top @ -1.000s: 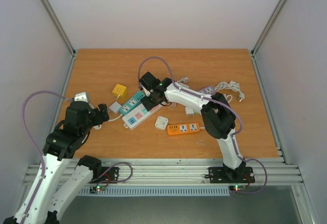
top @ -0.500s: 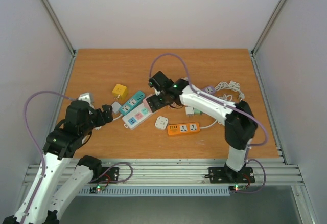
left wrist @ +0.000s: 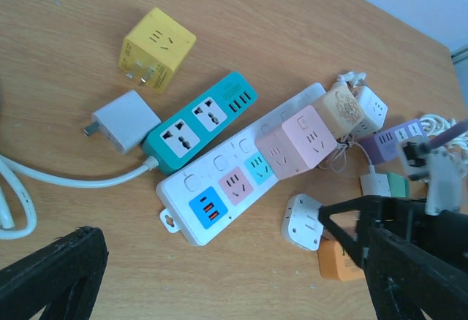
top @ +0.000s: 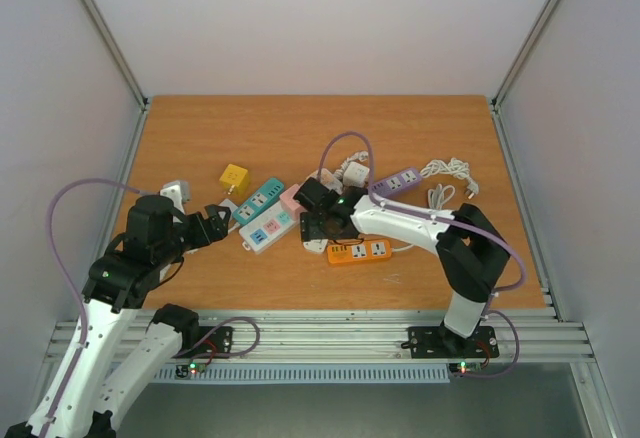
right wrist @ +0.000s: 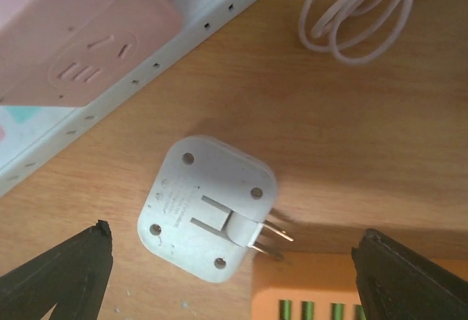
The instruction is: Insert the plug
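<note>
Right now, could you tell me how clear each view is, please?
Top external: even, soft light, no glare on the table, though items are small. Left wrist: white power strip crisp; the left claw's fingers are dark, blurred. Right wrist: white adapter sharp, a shadow beside its prongs; the right claw's fingers are black silhouettes.

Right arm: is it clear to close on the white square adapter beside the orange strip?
Probably yes. The right gripper hangs open over the white adapter, with nothing covering it. The orange strip lies close to its prongs, so room on that side looks tight.
</note>
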`<state>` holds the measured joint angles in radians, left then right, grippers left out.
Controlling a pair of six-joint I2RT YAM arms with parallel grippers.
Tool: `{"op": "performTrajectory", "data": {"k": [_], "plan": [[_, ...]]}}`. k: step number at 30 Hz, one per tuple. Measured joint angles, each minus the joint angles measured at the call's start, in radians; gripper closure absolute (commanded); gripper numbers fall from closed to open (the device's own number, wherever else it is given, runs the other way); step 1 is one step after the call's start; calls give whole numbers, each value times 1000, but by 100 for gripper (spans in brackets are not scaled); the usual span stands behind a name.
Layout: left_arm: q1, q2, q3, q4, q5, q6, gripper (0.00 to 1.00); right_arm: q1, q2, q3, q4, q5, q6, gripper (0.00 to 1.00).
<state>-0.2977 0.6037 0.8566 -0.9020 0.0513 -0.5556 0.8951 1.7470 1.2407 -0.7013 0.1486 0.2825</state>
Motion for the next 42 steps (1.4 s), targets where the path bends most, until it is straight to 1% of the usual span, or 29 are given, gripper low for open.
{"op": "performTrajectory", "data": {"k": [5, 7, 11, 16, 19, 23, 27, 34, 38, 42], "plan": [[0, 0, 0, 1, 22, -5, 4, 52, 72, 27, 4, 64, 124, 2], [0, 0, 0, 1, 24, -5, 4, 68, 100, 50, -6, 90, 165, 1], [0, 0, 0, 1, 32, -4, 4, 84, 141, 87, -20, 117, 220, 2], [0, 0, 0, 1, 39, -5, 4, 87, 204, 146, -43, 136, 249, 6], [0, 0, 0, 1, 39, -5, 4, 88, 234, 151, -45, 146, 256, 7], [0, -2, 0, 0, 37, -5, 4, 88, 245, 144, -39, 150, 241, 12], [0, -2, 0, 0, 28, -5, 4, 88, 245, 132, -14, 148, 197, 23], [0, -1, 0, 0, 10, -6, 4, 82, 245, 85, 47, 95, 112, 27], [0, 0, 0, 0, 3, -13, 4, 79, 241, 81, 66, 82, 78, 38], [0, 3, 0, 0, 7, -21, 4, 79, 240, 79, 76, 84, 67, 41]]}}
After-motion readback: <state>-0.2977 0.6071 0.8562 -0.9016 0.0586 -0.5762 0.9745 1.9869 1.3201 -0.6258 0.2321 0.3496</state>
